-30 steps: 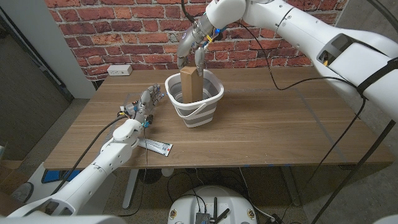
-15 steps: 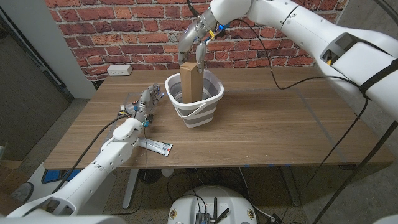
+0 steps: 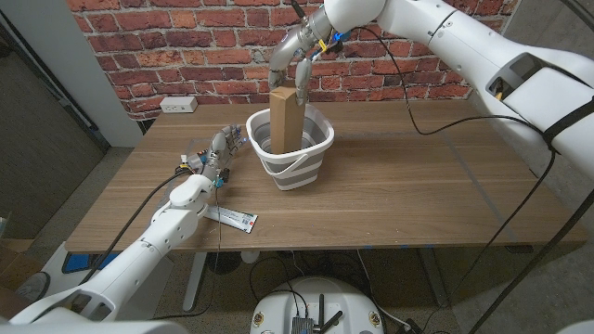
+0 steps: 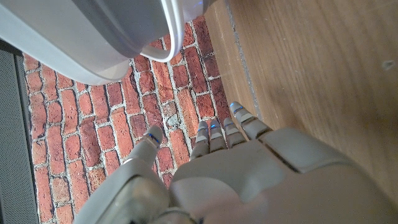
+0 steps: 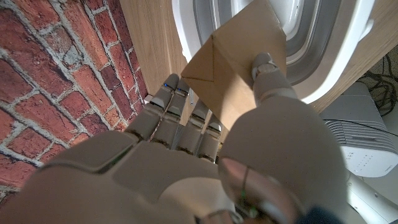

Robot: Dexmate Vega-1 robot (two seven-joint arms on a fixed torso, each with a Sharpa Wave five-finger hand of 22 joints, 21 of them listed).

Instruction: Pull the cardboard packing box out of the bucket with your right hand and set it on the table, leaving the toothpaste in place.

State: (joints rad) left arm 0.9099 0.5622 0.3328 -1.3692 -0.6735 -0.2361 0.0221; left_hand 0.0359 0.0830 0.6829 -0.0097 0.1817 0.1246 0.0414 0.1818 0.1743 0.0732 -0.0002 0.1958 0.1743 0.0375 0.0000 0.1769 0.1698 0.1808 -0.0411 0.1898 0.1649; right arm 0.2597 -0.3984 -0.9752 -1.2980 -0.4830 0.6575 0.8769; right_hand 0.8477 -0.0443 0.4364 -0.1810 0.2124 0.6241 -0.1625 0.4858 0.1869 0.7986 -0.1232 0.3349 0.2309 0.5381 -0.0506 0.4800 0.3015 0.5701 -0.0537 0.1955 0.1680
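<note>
Cardboard packing box (image 3: 284,119) is the thing I'm lifting; it stands upright with its lower part inside the bucket (image 3: 316,153) and its top well above the rim, so I judge the pull-out step is under way but not finished; my right robot hand (image 3: 290,61) is clamped on the box's top from above, fingers on one face and thumb on the other, as the right wrist view shows (image 5: 242,74); the right arm reaches in from high on the right, hand pointing down; next I need to raise the box clear of the rim, carry it sideways and set it on the tabletop (image 3: 418,195); the toothpaste (image 3: 232,218) lies near the front edge by my left arm; the left robot hand (image 3: 215,156) holds nothing, its fingers apart, just beside the bucket.
</note>
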